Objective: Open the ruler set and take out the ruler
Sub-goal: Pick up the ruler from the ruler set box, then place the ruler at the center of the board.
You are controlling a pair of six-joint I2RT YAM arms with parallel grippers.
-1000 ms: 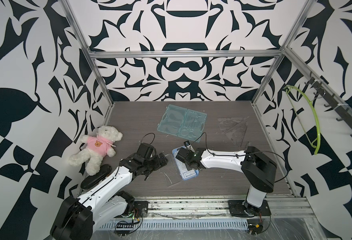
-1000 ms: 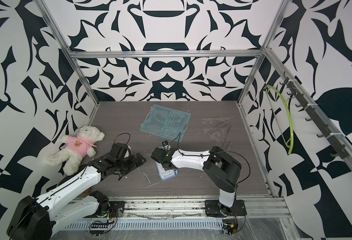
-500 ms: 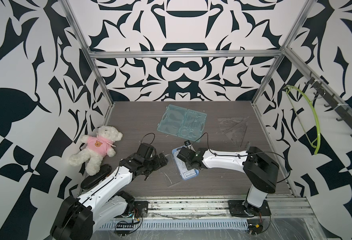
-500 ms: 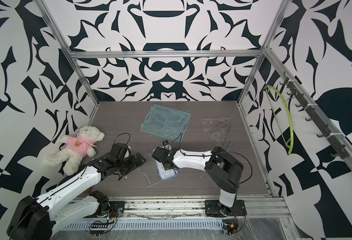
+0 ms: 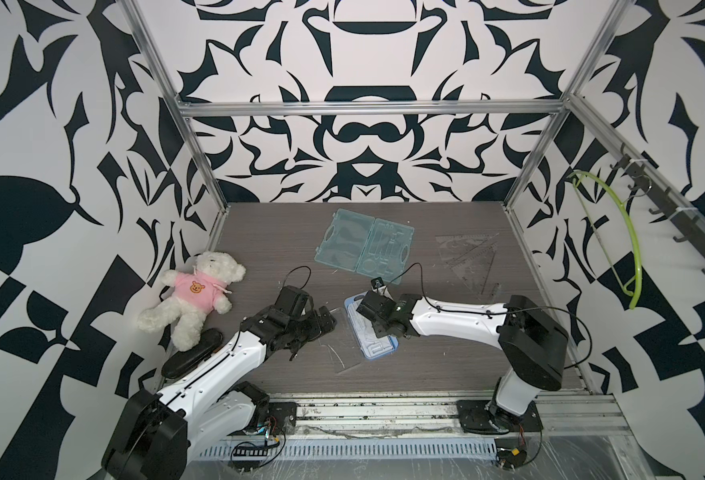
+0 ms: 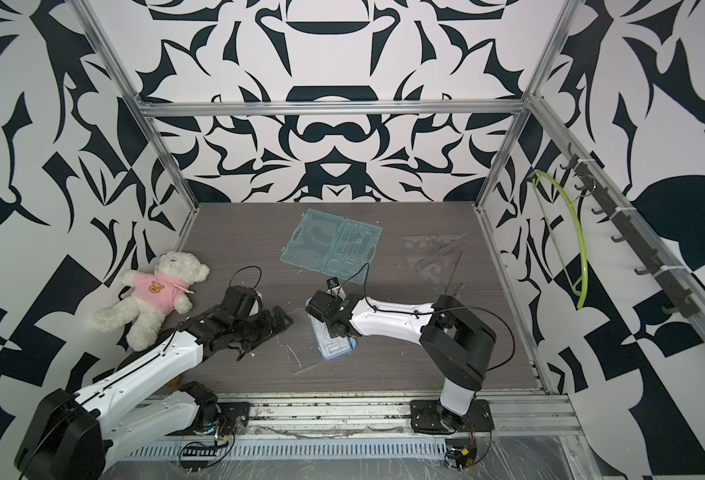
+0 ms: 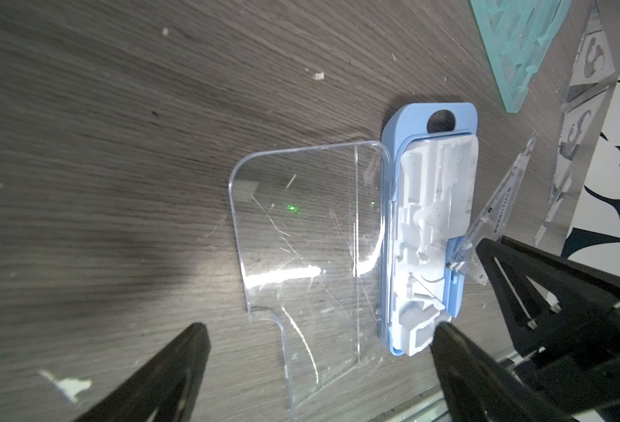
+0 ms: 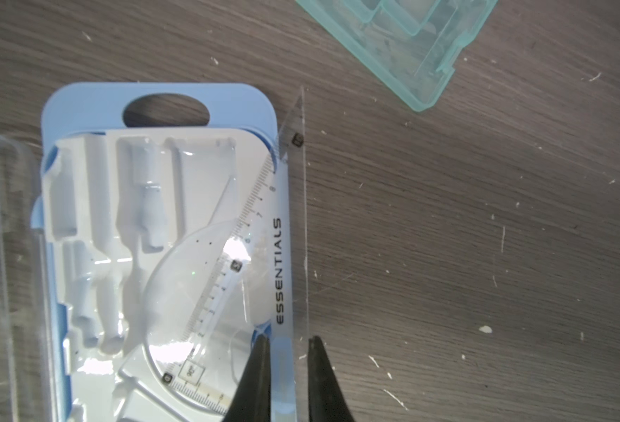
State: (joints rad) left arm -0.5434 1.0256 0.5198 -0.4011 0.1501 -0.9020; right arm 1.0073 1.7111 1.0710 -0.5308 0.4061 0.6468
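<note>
My right hand (image 8: 289, 341) is closed narrow on the clear triangular ruler (image 8: 279, 270). One finger sits on each side of the straight strip that overhangs the long side of the ruler set's blue case (image 8: 162, 97). I judge the ruler light, thin, stiff and slick. A pinch this near one end could let it swivel or slide, so I would raise it slowly and not lever it against the case wall, where it might crack. The rest of the ruler lies across a protractor (image 8: 191, 277) in the white moulded insert (image 8: 92, 164). From the left wrist view it looks angled up off that insert, though I cannot tell how far. The clear lid (image 7: 301, 234) is folded flat onto the tabletop (image 8: 483, 219) beside the case. My left hand (image 7: 321, 325) hovers over the lid with its fingers wide apart, holding nothing. The set lies near the tabletop's front edge, about midway between its left and right edges. An opened teal case (image 5: 363, 245) sits toward the back edge, and more clear set squares (image 5: 467, 253) lie toward the right edge.
</note>
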